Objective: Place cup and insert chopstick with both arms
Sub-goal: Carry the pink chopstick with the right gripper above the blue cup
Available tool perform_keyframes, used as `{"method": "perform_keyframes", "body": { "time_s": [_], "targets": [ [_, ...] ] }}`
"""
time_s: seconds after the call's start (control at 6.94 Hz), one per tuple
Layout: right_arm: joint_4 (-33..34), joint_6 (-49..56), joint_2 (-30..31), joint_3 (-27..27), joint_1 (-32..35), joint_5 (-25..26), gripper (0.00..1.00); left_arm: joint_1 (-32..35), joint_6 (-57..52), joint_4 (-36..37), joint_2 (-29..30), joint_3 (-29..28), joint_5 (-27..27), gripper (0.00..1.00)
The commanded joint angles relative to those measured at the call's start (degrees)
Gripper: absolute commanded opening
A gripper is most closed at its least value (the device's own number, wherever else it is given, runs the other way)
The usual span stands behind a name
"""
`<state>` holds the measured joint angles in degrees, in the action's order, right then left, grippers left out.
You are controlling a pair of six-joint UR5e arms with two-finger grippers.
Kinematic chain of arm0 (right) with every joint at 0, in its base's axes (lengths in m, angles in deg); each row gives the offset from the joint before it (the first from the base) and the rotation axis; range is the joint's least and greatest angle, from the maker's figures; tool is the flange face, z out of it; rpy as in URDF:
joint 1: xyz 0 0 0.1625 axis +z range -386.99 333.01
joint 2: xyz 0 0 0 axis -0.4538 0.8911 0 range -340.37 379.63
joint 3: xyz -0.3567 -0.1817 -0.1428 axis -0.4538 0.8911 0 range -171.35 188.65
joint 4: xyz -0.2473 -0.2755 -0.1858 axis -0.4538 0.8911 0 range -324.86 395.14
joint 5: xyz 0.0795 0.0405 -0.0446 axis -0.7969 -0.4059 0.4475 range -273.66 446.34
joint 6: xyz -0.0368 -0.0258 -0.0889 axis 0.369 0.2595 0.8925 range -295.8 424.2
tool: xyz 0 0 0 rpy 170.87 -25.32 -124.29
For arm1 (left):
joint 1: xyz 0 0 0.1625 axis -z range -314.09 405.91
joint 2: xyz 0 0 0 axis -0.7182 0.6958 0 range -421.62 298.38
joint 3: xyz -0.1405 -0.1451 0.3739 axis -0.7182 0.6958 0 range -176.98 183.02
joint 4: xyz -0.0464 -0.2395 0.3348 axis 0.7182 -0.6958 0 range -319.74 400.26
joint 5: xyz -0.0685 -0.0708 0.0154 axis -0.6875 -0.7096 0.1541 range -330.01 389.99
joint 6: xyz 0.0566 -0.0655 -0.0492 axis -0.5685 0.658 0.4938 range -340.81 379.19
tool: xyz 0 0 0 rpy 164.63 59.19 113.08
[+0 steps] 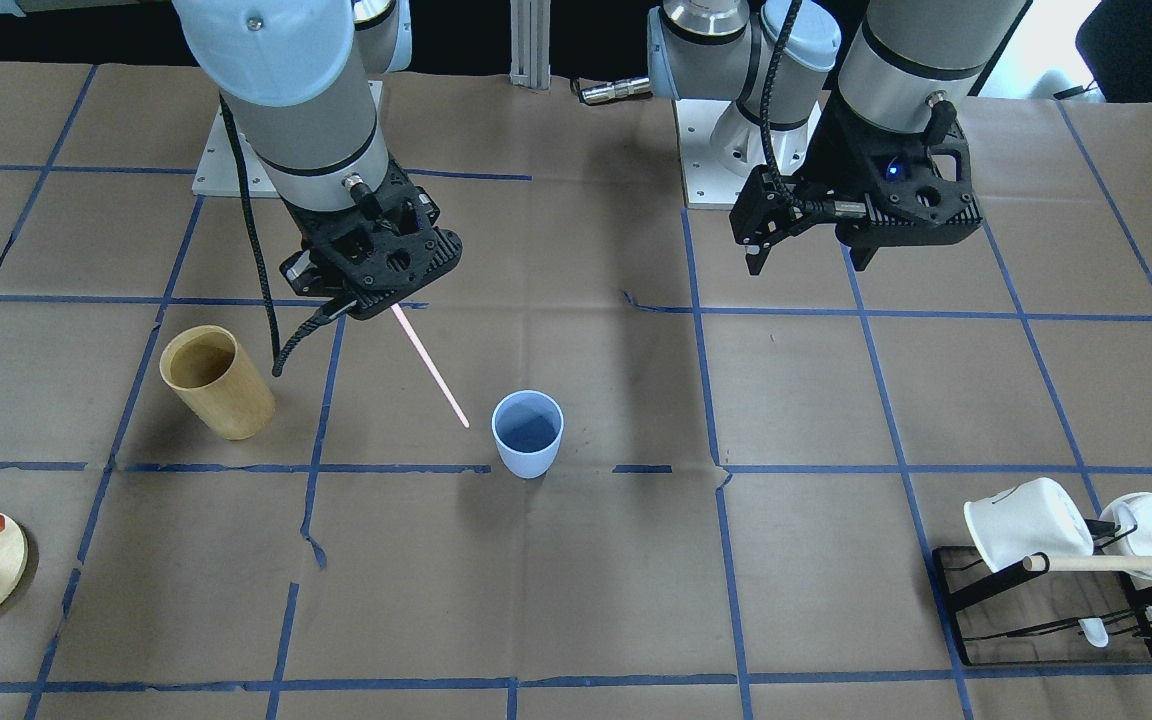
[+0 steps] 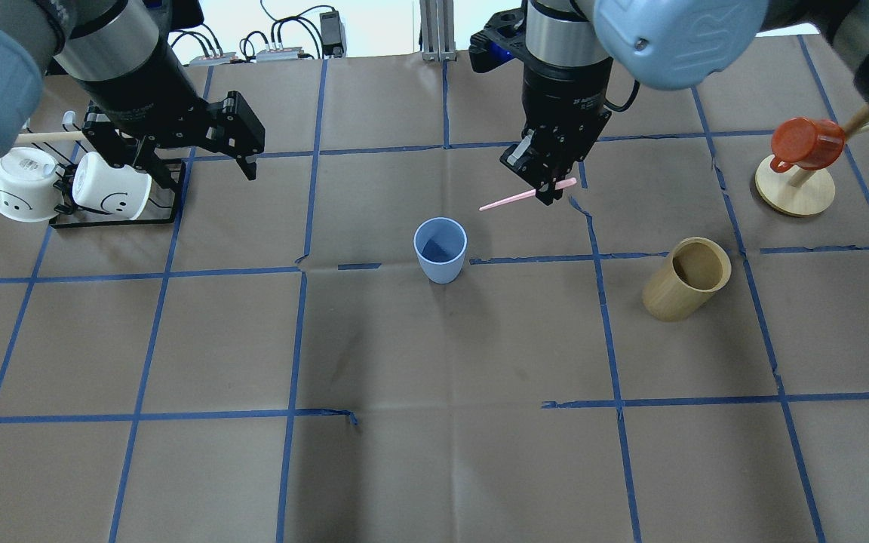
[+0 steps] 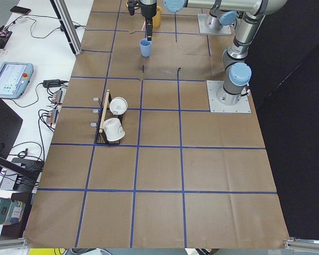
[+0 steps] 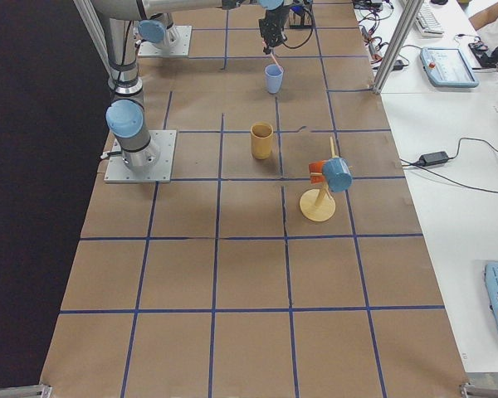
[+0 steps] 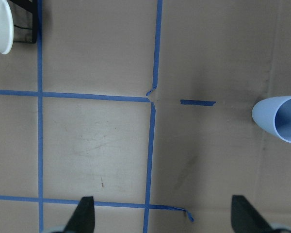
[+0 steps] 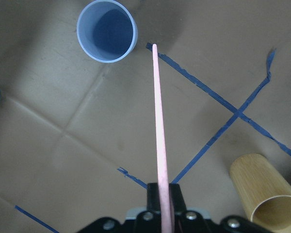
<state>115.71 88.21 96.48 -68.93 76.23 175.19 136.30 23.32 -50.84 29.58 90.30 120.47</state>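
- Near the middle of the tabletop (image 2: 434, 452) the cup (image 2: 440, 249) stood upright, mouth up, and I judged it already placed.
- My right gripper (image 2: 551, 188) was pressed together on the chopstick (image 2: 517, 197), pinching it near one end. The free end slanted down toward the cup, its tip near the rim but outside the mouth.
- My left gripper (image 5: 165, 218) hung spread and empty, well apart from the cup, near the rack (image 2: 118, 221).
- I judged the chopstick light, thin and stiff, and smooth enough to swivel or slip in a two-finger pinch. Held near its end, it made a long lever, so a knock of the tip on the rim could twist it.
- The cup looked like light plastic, easy to tip if the chopstick pushed on its wall. Its rim or wall seemed the place to take hold.
- The right wrist view showed the chopstick pointing just to one side of the cup's mouth, which the overhead view left unclear.
- The overhead view showed both arms together, and the left wrist view showed my left fingers (image 5: 85, 216) wide apart.
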Motion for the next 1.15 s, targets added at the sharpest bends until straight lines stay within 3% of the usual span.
{"method": "perform_keyframes", "body": {
  "time_s": [0.0,1.01],
  "targets": [
    [-0.4,0.2,-0.2,0.5,1.3,-0.5,0.06,0.1,0.0,0.4,0.1,0.1,0.0,1.0],
    [-0.8,-2.3,-1.6,-2.4,6.5,-0.3,0.07,0.0,-0.1,0.5,-0.3,0.2,0.3,1.0]
  ]
}}
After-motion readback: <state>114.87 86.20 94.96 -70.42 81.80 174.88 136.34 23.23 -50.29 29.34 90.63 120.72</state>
